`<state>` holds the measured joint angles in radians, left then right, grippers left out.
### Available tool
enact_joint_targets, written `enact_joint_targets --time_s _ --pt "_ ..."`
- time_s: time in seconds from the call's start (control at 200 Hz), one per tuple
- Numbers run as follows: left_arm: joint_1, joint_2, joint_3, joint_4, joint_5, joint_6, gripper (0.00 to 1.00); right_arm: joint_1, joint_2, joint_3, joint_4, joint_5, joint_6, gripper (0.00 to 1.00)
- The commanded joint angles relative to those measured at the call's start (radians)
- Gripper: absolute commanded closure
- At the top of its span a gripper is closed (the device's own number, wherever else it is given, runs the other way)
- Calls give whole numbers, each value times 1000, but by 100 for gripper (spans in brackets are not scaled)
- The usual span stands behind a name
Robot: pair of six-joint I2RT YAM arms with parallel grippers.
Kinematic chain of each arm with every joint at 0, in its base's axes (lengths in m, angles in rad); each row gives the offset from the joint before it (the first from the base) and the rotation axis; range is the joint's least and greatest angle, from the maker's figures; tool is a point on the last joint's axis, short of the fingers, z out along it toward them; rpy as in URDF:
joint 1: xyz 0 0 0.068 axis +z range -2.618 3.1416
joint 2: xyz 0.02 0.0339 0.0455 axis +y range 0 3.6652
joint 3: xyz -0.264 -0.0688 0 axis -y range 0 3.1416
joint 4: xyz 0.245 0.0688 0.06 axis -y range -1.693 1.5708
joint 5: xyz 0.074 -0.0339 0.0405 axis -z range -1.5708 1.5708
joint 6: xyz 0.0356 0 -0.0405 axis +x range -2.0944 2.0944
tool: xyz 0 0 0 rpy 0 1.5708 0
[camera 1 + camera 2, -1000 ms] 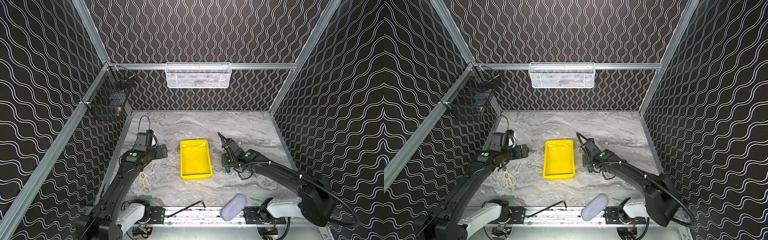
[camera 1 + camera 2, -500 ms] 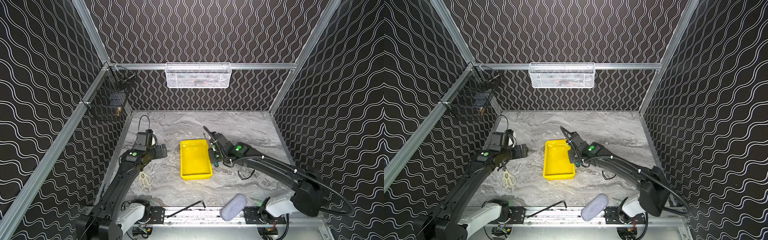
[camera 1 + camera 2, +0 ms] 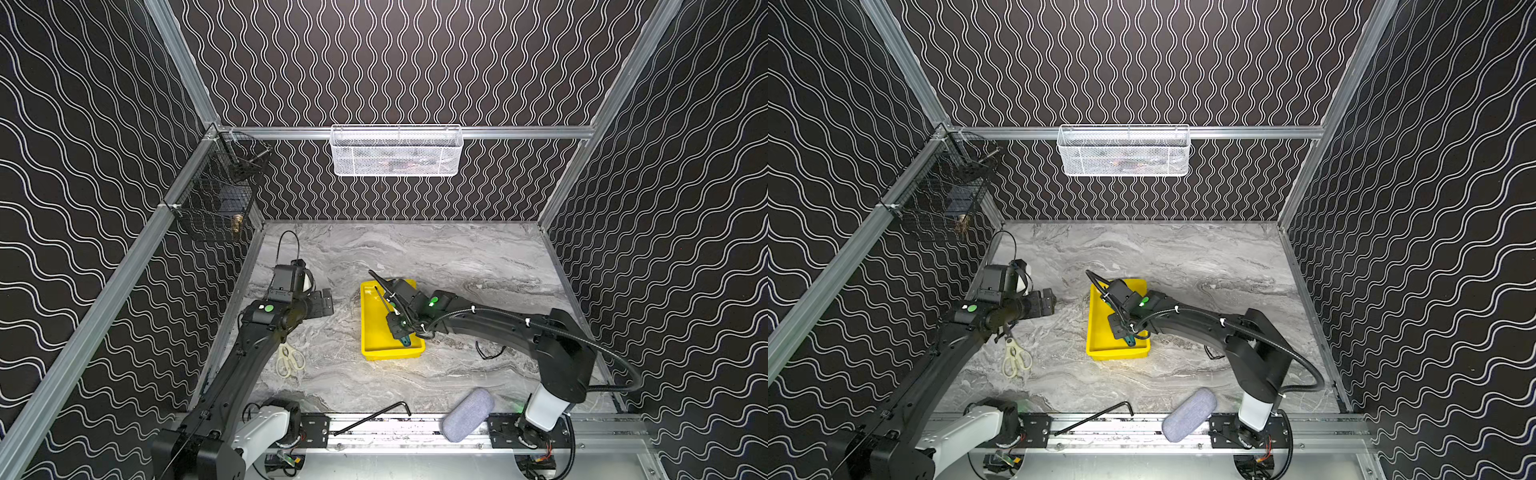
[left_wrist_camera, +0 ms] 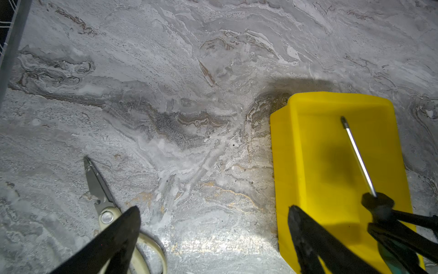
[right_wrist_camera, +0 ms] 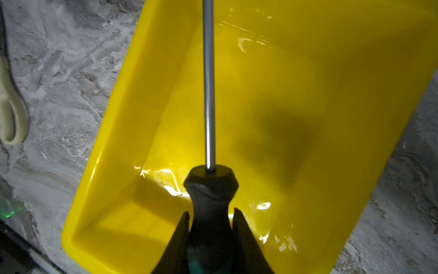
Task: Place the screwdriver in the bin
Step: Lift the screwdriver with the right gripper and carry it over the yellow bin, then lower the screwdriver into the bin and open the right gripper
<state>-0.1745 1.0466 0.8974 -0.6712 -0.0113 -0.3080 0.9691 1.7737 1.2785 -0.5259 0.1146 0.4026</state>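
Note:
The screwdriver [image 5: 210, 187] has a black and teal handle and a thin metal shaft [image 3: 384, 300]. My right gripper [image 5: 211, 215] is shut on its handle and holds it over the inside of the bin [image 5: 296, 78], a shallow yellow tray. In both top views the right gripper [image 3: 397, 328] [image 3: 1120, 328] hangs over the bin's [image 3: 373, 336] [image 3: 1100, 334] near half, the shaft pointing toward the far end. The teal handle end [image 3: 1130, 341] sticks out near the front wall. My left gripper [image 4: 213, 208] [image 3: 326, 303] is open and empty, left of the bin [image 4: 308, 142].
Cream-handled scissors [image 3: 291, 359] [image 4: 99, 187] lie left of the bin, under the left arm. A black hex key [image 3: 374, 415] and a grey fabric case [image 3: 467, 413] lie at the front edge. A white mesh basket [image 3: 397, 151] and a black wire basket [image 3: 216, 203] hang on the walls.
My right arm has carried the screwdriver leftward, from the table right of the bin to over the bin's inside. The left arm has not moved.

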Motion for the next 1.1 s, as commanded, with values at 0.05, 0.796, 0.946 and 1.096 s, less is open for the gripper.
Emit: enact_joint_targets --time_s 0.05,0.796,0.946,1.096 --pt "1 0 9 -2 2 6 1 2 58 18 27 3 30 95" --pt "0 3 9 -2 11 4 1 2 26 -89 53 46 163 92" --pt "1 3 9 -2 11 5 1 1 45 -82 61 48 158 89" --pt "1 1 8 -4 10 4 1 0 71 -64 68 51 153 88"
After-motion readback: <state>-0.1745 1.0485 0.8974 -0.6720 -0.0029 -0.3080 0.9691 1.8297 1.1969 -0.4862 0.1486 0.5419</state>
